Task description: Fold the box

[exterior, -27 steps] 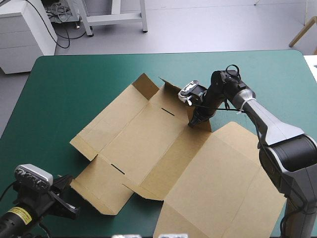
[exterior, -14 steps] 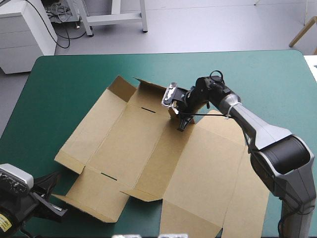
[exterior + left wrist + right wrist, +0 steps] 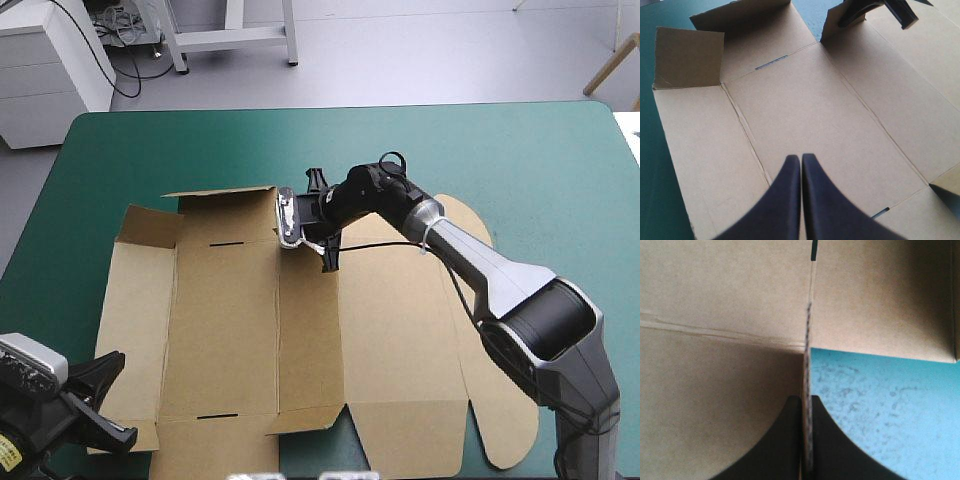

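1. Box swung round! Earlier it lay aslant on the teal-green cover. Now its creases run square to the table's edges, and the whole brown sheet lies open, farther toward the table's left side.
2. Right gripper has gone leftward with it. It's at the box's far edge, the arm reaching in over the rounded lid panel.
3. Left gripper has pulled back since the earliest frame and sits at the box's near-left corner.
4. Right wrist view delivers what the high view can't: a small flap standing edge-on, pinched between the 2 black fingers. Teal-green cover lies to one side of it, brown board to the other.
5. Left wrist view: those 2 black fingers are pressed together in 1 pointed arch, nothing visible between them, over the near part of the sheet.
6. Same view catches the tilt at the far edge: a corner flap and a far wall both lifted off the cover. A slot lies ahead in the floor panel.
7. Beyond that slot, the right gripper's black fingers show in the left wrist view too, at their raised flap.
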You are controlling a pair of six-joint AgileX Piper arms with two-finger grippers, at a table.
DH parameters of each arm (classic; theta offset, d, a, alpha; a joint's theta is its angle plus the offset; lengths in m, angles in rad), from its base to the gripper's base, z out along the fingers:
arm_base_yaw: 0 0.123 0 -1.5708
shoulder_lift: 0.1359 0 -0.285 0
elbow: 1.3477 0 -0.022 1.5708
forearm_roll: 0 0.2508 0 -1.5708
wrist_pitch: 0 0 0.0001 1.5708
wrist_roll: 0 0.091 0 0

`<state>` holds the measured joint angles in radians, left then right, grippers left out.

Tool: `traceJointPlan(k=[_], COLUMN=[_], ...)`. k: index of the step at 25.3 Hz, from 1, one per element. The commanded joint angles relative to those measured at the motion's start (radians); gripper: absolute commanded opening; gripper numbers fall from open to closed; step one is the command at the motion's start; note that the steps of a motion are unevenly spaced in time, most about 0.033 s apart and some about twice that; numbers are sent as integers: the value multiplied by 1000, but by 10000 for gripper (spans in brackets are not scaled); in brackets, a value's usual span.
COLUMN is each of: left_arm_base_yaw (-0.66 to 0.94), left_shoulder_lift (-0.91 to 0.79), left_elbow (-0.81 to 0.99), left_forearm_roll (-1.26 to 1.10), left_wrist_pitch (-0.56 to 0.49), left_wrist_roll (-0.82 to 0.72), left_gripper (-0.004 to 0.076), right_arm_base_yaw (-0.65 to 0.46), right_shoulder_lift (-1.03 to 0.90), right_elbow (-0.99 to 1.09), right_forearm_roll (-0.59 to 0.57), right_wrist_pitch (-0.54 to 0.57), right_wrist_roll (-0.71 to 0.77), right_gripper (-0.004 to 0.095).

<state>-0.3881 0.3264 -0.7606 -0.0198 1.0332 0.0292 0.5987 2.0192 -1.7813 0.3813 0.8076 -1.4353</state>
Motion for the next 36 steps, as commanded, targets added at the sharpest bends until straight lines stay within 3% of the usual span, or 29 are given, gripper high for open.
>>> traceJointPlan(k=[1,12,22,24,27,29,33,36], left_arm_base_yaw=[-1,-1,-1,-1,-1,-1,-1,-1], left_shoulder_lift=[13,13,13,13,13,13,13,13], left_elbow=[-29,-29,-29,-29,-29,-29,-29,-29], left_forearm_roll=[-16,-16,-16,-16,-16,-16,-16,-16], left_wrist_pitch=[-59,-59,-59,-59,-59,-56,-53,-53], left_wrist_roll=[-5,-5,-5,-5,-5,-5,-5,-5], left_gripper=[-10,-10,-10,-10,-10,-10,-10,-10], right_arm_base_yaw=[-4,-4,-4,-4,-4,-4,-4,-6], right_shoulder_lift=[-46,-18,-18,-18,-29,-47,-94,-144], right_elbow=[-47,-47,-47,-47,-47,-47,-47,-47], right_forearm_roll=[28,25,15,-1,-39,-106,-269,-500], right_wrist_pitch=[-34,85,72,62,62,62,92,163], right_wrist_roll=[-26,135,270,315,390,459,552,701], right_gripper=[-20,-19,-14,88,380,521,537,536])
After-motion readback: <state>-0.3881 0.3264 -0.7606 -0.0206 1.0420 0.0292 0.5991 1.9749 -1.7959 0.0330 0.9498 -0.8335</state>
